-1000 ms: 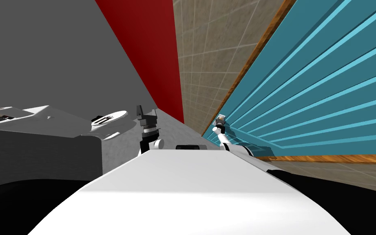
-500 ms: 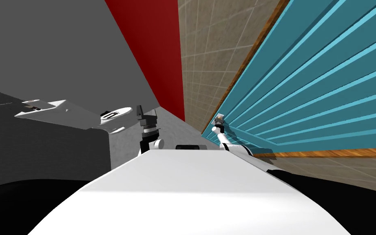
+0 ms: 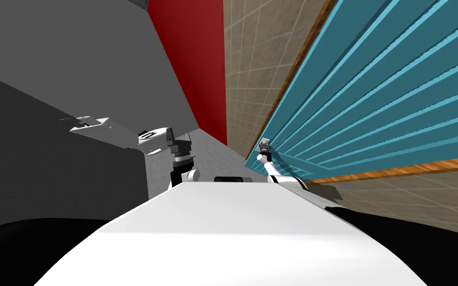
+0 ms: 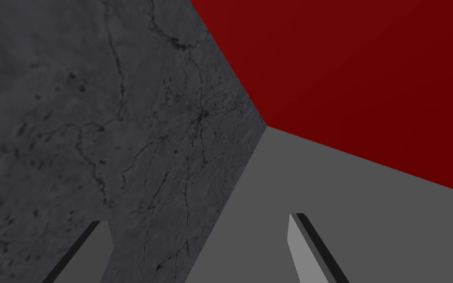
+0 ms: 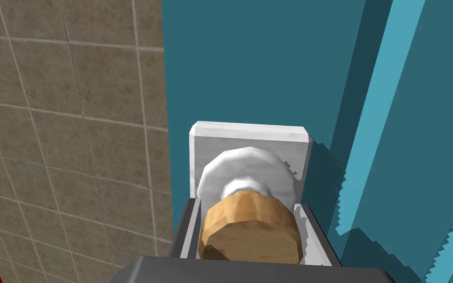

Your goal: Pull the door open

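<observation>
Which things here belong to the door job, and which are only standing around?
For the job: door, knob, plate, right end effector shut on the knob.
Not for it: left end effector, open, holding nothing; white fixture; red wall; tiled wall.

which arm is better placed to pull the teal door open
Right. The right gripper is shut on the tan knob at the edge of the teal door, its fingers pressing the knob's sides. The left gripper is open, holds nothing and stands apart from the door.
</observation>
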Motion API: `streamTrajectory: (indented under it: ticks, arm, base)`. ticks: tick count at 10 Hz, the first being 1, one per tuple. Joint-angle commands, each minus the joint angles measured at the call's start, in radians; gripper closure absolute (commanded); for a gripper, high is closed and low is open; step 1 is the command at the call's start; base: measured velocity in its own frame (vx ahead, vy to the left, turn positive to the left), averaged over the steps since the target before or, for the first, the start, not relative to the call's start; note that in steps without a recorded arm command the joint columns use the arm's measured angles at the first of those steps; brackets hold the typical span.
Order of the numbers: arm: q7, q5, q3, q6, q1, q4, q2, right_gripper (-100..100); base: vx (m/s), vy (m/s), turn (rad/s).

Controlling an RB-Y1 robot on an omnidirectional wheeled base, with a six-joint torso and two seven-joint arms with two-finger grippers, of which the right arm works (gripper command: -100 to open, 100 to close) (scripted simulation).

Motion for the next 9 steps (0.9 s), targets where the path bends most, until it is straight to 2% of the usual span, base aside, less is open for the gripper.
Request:
streamTrajectory:
  ticks: [1, 3, 6, 9]
  arm:
    - [0.0, 0.0, 0.0, 0.0, 0.0, 0.0, 0.0, 100]
    - [0.005, 0.003, 0.0, 0.002, -0.002, 0.003, 0.007, 100]
    - [0.012, 0.006, -0.003, 0.0, -0.009, 0.007, 0.013, 100]
    - [0.018, 0.007, -0.007, -0.003, -0.017, 0.01, 0.019, 100]
  base:
    - [-0.099, -0.013, 0.033]
    - [-0.196, -0.042, 0.14]
    - [-0.23, -0.079, 0.22]
    - [-0.238, -0.028, 0.176]
